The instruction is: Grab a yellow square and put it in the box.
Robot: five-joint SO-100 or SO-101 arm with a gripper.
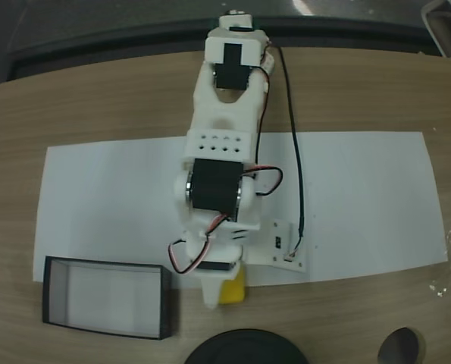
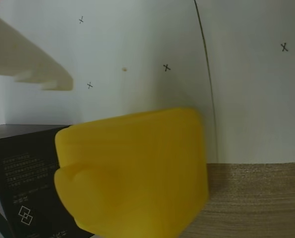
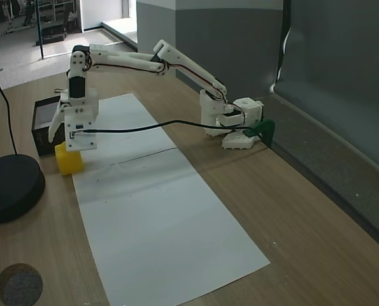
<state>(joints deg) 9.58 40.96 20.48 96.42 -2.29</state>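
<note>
The yellow square (image 1: 235, 289) rests on the wood at the near edge of the white paper, just right of the box (image 1: 51, 292), a shallow black-walled tray with a pale bottom. My gripper (image 1: 221, 292) hangs directly over the block, and one white finger (image 1: 210, 294) comes down between block and box. In the wrist view the yellow square (image 2: 132, 173) looms large, and a white finger (image 2: 33, 62) stands well clear of it at the upper left, so the gripper looks open. The box's black wall (image 2: 23, 173) sits at the lower left. In a fixed view the gripper (image 3: 71, 152) sits on top of the yellow square (image 3: 68, 163) beside the box (image 3: 41, 108).
A white paper sheet (image 1: 361, 205) covers the middle of the wooden table. A black round base (image 3: 7, 188) stands close to the block, also seen as the dark round base (image 1: 244, 350). A small dark disc (image 1: 399, 347) lies near the table edge. A black cable (image 1: 295, 152) trails along the arm.
</note>
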